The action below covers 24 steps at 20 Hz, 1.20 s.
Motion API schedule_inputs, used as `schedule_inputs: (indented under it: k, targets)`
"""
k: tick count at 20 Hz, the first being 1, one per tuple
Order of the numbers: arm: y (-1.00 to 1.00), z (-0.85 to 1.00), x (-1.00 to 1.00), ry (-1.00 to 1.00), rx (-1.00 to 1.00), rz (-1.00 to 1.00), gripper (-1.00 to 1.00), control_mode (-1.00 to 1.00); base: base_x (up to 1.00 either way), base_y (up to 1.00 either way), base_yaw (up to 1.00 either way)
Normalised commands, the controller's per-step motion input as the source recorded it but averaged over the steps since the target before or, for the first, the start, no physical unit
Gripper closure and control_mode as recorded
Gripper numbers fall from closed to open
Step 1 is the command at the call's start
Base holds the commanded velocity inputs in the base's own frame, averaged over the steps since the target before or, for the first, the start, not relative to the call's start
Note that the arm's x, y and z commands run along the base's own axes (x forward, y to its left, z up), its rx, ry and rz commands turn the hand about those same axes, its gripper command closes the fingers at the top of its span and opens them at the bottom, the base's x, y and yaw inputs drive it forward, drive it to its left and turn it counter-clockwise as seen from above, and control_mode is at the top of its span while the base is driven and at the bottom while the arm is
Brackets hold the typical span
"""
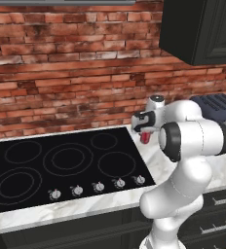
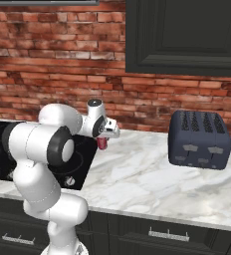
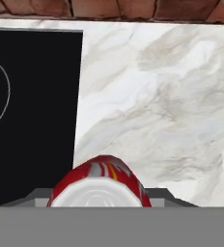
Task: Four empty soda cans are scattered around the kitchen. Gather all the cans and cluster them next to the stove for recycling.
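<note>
Up close, red soda can (image 3: 100,185) (label unreadable), clamped in gripper (image 1: 145,136), beside stove (image 1: 61,165)

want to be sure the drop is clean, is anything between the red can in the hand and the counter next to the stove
Nothing visible is. The hand holds the red can above bare marble counter just right of the stove. The toaster stands well off to the right, clear of that spot.
</note>
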Motion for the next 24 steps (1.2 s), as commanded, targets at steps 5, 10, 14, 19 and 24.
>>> schedule_inputs:
  k: [5,10,14,19,24]
  targets:
    - [0.0,-0.29,0.13,0.01,0.0,0.0,1.0,-1.0,0.0,0.0,0.0]
    - [0.0,-0.18,0.04,0.01,0.0,0.0,-1.0,-1.0,0.0,0.0,0.0]
    - [0.0,0.0,0.0,0.0,0.0,0.0,-1.0,-1.0,0.0,0.0,0.0]
    - [0.0,0.0,0.0,0.0,0.0,0.0,-1.0,-1.0,0.0,0.0,0.0]
    - [-0.02,0.26,0.0,-0.05,0.0,0.0,-1.0,-1.0,0.0,0.0,0.0]
